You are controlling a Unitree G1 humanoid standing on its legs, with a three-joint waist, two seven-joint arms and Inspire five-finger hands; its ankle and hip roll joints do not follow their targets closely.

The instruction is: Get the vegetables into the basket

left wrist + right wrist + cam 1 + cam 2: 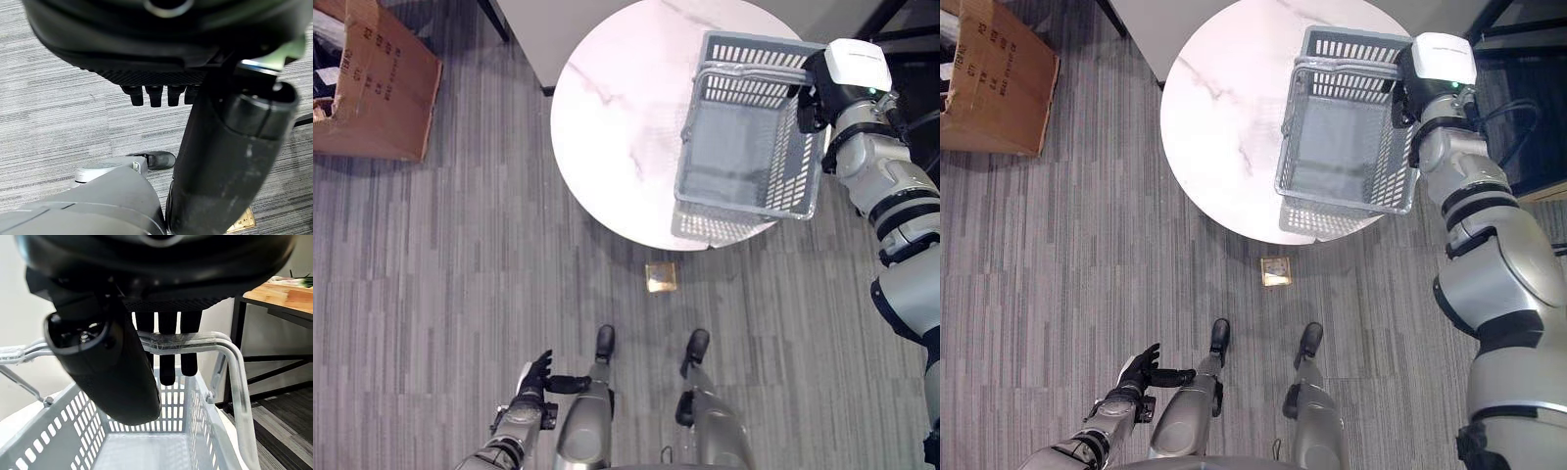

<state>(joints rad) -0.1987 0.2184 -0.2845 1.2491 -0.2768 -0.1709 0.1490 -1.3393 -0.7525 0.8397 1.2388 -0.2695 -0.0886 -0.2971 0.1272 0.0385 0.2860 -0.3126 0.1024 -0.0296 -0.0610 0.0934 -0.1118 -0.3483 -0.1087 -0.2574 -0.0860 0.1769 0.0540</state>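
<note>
Right wrist view: the basket's handle (195, 341) is between the thumb and closing fingers of the right hand (166, 333). The grey basket (749, 137) is standing upright on the round table (617, 127) at its 3 o'clock edge. The left hand (536, 377) is kept low at 7 o'clock, fingers relaxed and spread.

head stereo pair: high, facing straight down, share round table (607, 127), basket (1347, 137) and carpet floor (431, 294) | left wrist: very close along left hand (161, 95) toward floor | right wrist: very close along right hand (166, 357), over basket handle (195, 341)
</note>
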